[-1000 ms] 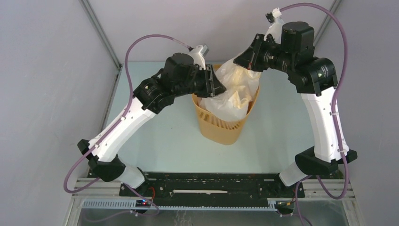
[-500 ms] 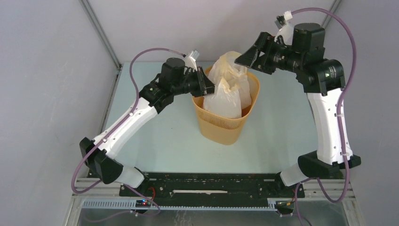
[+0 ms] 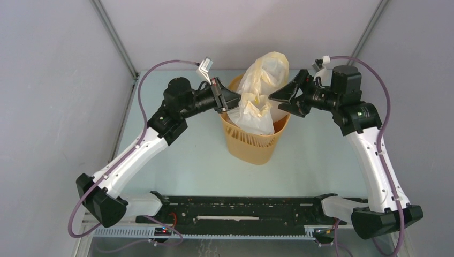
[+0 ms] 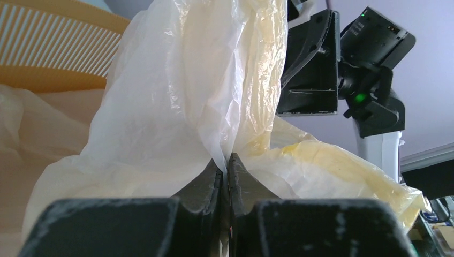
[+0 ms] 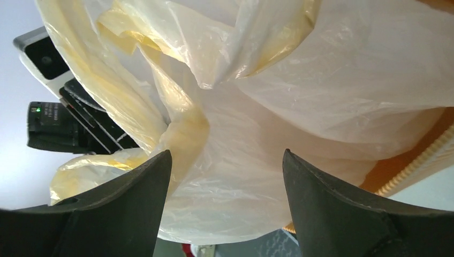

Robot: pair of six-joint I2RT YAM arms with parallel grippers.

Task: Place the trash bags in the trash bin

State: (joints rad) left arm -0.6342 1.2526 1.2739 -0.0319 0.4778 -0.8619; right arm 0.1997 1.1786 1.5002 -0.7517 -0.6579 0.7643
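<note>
The orange mesh trash bin (image 3: 250, 143) stands mid-table with translucent white-yellow trash bags (image 3: 263, 80) bulging high above its rim. My left gripper (image 3: 230, 101) is at the bin's left rim, shut on a thin fold of bag film (image 4: 227, 160). The bag (image 4: 176, 107) rises straight up from that pinch. My right gripper (image 3: 277, 96) hovers at the right side of the bags, open. Its fingers (image 5: 226, 155) straddle crumpled bag plastic (image 5: 257, 112) without pinching it. The bin's ribbed wall (image 4: 48, 51) shows behind the bags.
The light-blue table (image 3: 187, 155) surrounds the bin. Grey walls with metal corner posts (image 3: 115, 37) close in at the back and sides. A black rail (image 3: 241, 211) runs along the near edge between the arm bases.
The right gripper opened, let go of the bag top and dropped to the bin's right side. The left gripper closed on bag film and drew back slightly left. The bags now stand taller.
</note>
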